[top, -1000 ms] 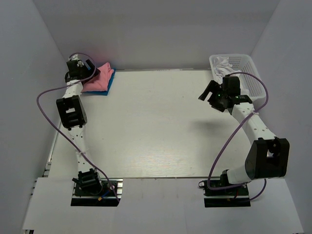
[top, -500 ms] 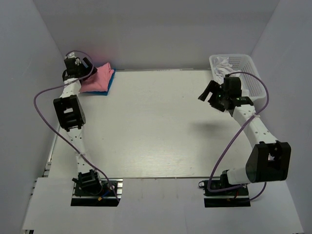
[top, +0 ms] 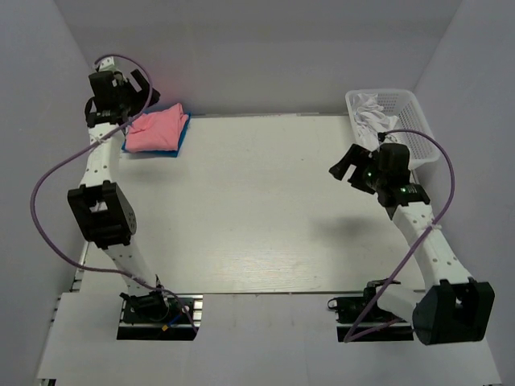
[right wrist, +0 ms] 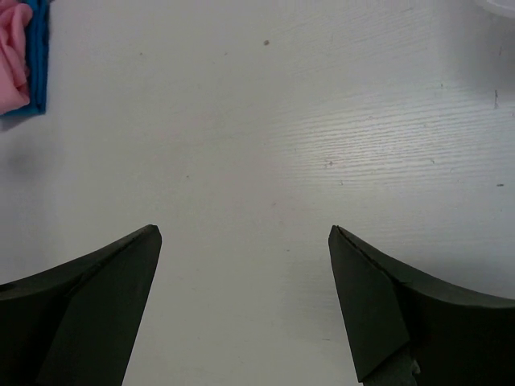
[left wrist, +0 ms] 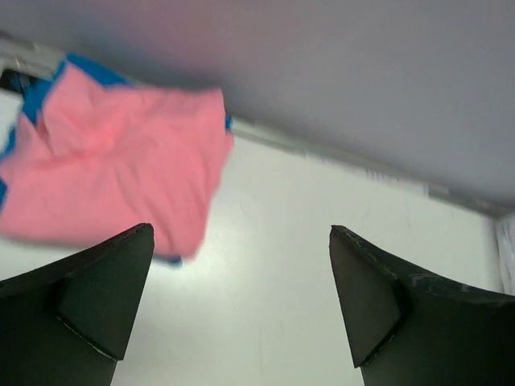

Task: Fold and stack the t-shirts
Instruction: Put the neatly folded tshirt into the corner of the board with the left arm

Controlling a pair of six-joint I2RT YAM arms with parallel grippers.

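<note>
Left hand (top: 135,90) spread wide, empty, upper left; right hand (top: 344,165) likewise, mid-right. Below, counter (top: 257,217). Basket (top: 414,121) upper right, holding white shirt (top: 368,108). Pink shirt (top: 157,133) atop blue shirt (top: 183,137), upper left.

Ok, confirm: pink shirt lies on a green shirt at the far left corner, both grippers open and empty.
Not green: the top external view shows a blue shirt under the pink shirt. The rest holds: far left corner, left gripper and right gripper open and empty.
</note>
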